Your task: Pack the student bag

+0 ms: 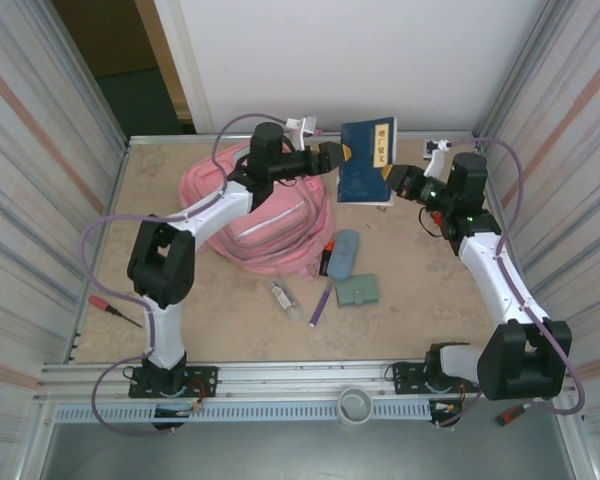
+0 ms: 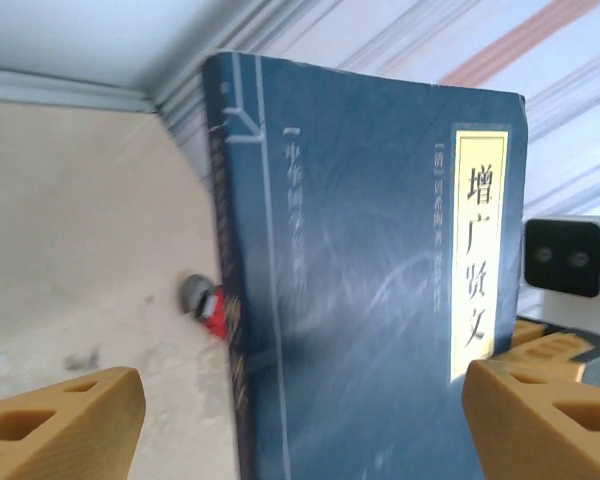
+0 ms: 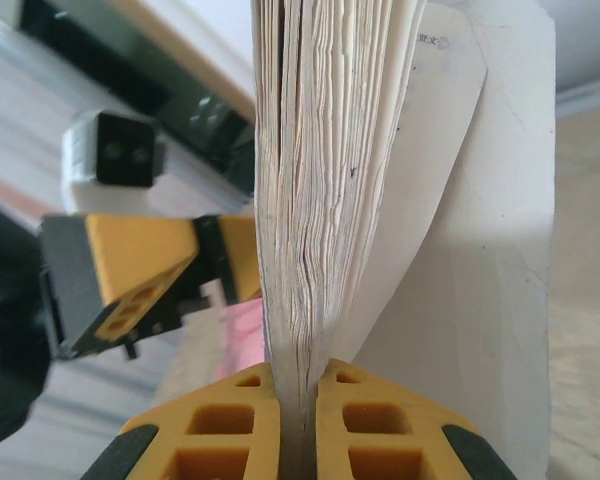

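1. We saw the left arm (image 1: 215, 205) stretched over the student bag (image 1: 280, 228), which lay far-left on the table (image 1: 420, 290). The left gripper (image 1: 332, 155) was spread at the blue book's (image 1: 368, 158) edge.
2. The right arm (image 1: 485, 258) reached inward, and the right gripper (image 1: 394, 178) pinched that book upright.

Robot lab cell: corrugated walls (image 1: 40, 130) enclose the table (image 1: 420, 262).

Pink student bag (image 1: 278, 232) lying flat, table's far-left.
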